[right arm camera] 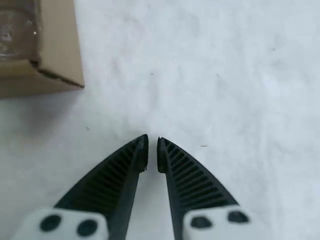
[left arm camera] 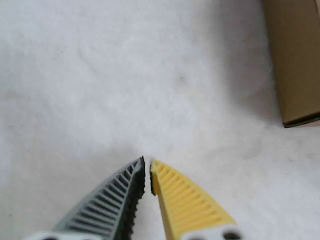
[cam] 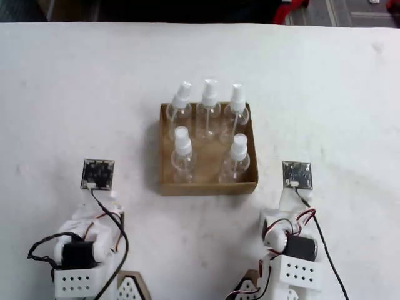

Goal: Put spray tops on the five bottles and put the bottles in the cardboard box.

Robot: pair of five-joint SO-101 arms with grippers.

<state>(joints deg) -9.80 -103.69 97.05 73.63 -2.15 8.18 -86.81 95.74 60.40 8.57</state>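
Observation:
A shallow cardboard box sits mid-table and holds several clear bottles with white spray tops, such as the front-left bottle and the front-right bottle. My left gripper, one grey and one yellow finger, is shut over bare table to the box's left; the box's corner shows beside it. My right gripper, black-fingered, is shut with nothing held, near the box's front right corner. In the high view the left arm and right arm rest at the table's front.
White table spreads open all around the box. Dark floor and a red object lie beyond the far edge. Cables trail from both arms.

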